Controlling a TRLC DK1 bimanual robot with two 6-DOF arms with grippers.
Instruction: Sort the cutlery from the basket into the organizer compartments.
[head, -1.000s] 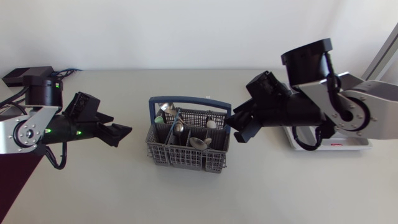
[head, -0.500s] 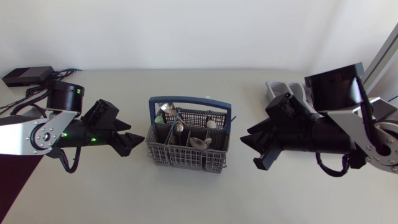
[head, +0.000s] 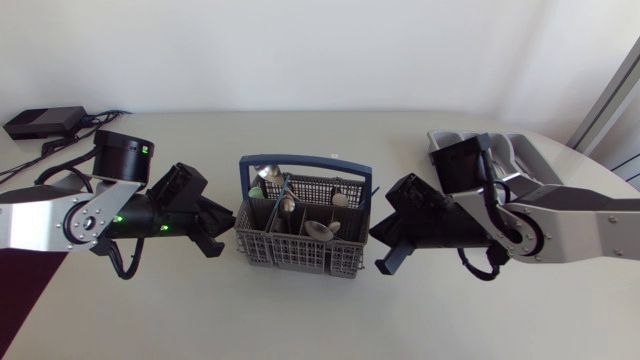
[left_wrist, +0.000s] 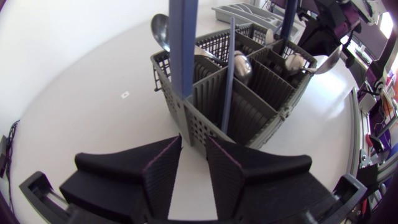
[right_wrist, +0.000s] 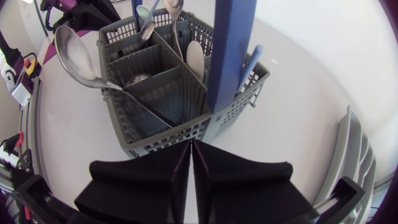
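Wrist view alone shows left fingers (left_wrist: 158, 177) parted (basket (left_wrist: 245, 109) just ahead).

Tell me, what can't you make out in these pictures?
- Organizer: in the head view the right arm covers part of it, some compartments partly hidden.
- Cutlery in the basket: its walls hide the lower ends, every view.
- Blue stick: left wrist view shows only a stem, type unclear.

The gripper (right_wrist: 191, 147), fingers pressed together, points at the near wall of the basket (right_wrist: 163, 133). Its blue handle (right_wrist: 231, 50) rises ahead. Spoons (right_wrist: 78, 57) lean in the compartments. The organizer (right_wrist: 356, 158) lies beside the gripper.
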